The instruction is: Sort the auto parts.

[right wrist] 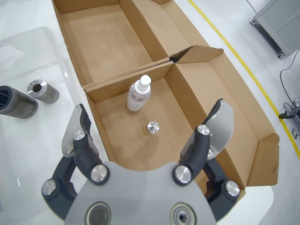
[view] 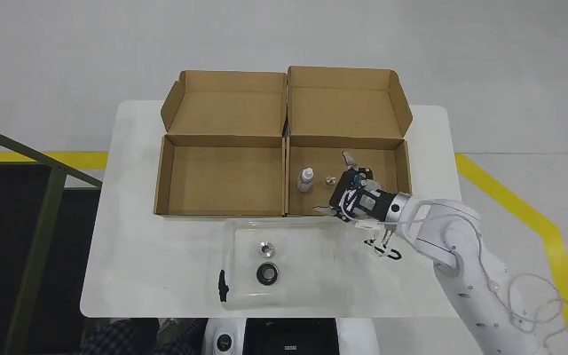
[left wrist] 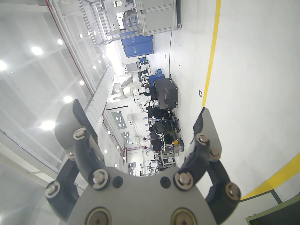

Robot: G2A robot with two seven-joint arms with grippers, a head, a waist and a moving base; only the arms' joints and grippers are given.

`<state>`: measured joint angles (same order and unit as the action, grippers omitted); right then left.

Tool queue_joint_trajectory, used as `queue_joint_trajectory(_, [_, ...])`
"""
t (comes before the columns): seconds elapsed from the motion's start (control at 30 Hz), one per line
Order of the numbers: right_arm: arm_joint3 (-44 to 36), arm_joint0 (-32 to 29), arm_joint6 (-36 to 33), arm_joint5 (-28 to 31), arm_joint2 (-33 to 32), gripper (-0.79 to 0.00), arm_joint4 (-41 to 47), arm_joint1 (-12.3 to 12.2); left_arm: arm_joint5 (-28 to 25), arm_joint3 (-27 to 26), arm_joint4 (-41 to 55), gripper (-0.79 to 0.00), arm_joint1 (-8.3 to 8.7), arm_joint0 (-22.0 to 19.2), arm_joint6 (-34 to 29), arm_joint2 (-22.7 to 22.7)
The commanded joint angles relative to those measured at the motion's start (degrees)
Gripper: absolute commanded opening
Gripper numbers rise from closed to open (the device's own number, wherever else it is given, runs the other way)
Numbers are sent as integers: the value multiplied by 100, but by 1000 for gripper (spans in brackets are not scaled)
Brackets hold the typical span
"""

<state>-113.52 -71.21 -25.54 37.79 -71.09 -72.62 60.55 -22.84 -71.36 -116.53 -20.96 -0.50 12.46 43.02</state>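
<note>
Top view shows the right gripper [view: 340, 186] over the right-hand cardboard box [view: 312, 158], just past the wall nearest the clear bin [view: 311, 266]. Its fingers are spread wide with nothing between them. In the right wrist view the same gripper [right wrist: 150, 108] looks down into that box [right wrist: 178, 99]. A small silver-topped part [right wrist: 152, 127] sits on the box floor directly below the gap between the fingers, and a white spray bottle [right wrist: 138, 94] stands upright just beyond it, a little farther from the wrist. From above, the bottle [view: 305, 180] stands beside the fingertips, on the side toward the left-hand box [view: 222, 177].

Off to one side of the gripper, outside the box, the clear bin [right wrist: 46, 38] on the white table [view: 133, 266] holds a bright metal sleeve [right wrist: 43, 91] and a darker, wider sleeve [right wrist: 16, 105], near each other but apart.

The left gripper [left wrist: 140, 108] is also open and holds nothing, pointing out at the workshop floor.
</note>
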Motion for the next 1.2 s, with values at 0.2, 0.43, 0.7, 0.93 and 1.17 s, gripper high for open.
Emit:
queue_joint_trajectory(0.2, [-592,-467,183,201,95,0,-115,-38,0,0,0,0,0,0,0,0])
queue_joint_trajectory(0.43, [-816,-687,273,295,271,0,-336,-53,0,0,0,0,0,0,0,0])
queue_joint_trajectory(0.7, [-908,-752,344,431,599,-77,-645,-51,0,0,0,0,0,0,0,0])
queue_joint_trajectory(0.93, [-855,-741,355,472,923,-123,-871,-33,0,0,0,0,0,0,0,0])
queue_joint_trajectory(1.17, [-597,-580,342,440,1308,-212,-1106,15,0,0,0,0,0,0,0,0])
